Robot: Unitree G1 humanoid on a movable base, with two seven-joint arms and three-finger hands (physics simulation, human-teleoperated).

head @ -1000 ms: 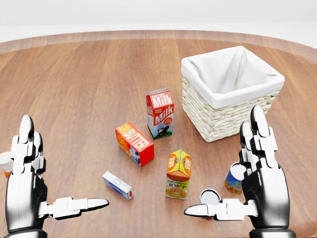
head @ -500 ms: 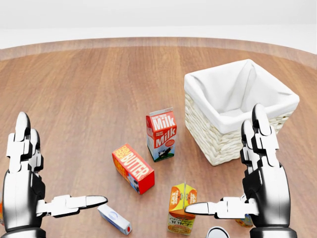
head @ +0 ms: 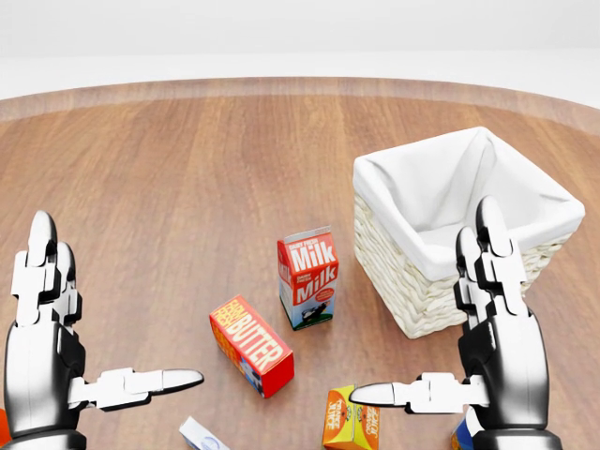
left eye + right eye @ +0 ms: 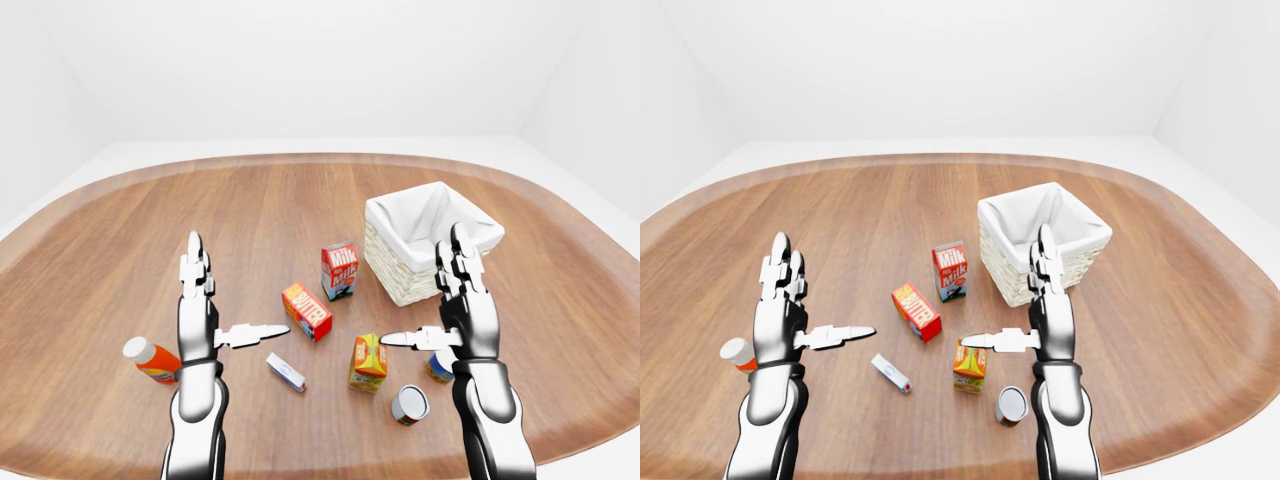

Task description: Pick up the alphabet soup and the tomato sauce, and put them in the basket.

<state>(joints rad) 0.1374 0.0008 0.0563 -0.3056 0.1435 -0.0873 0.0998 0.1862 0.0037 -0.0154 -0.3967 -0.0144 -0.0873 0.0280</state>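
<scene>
Up over the wooden surface (image 4: 120, 250), the left robot hand (image 4: 200, 310) and right robot hand (image 4: 462, 305) stand with fingers straight up and thumbs pointing inward, both spread and holding nothing. One can (image 4: 409, 404) lies near the bottom of the left-eye view just left of the right forearm, and a second can (image 4: 437, 366) peeks out from behind that wrist, though which is soup and which sauce I cannot tell; the basket (image 4: 395, 280) sits above them, beside the milk carton (image 4: 340, 270). Compared with a second ago the head view has tipped upward, so the basket and cartons sit lower in it and one can has slid off its bottom edge, while the hands keep their pose.
</scene>
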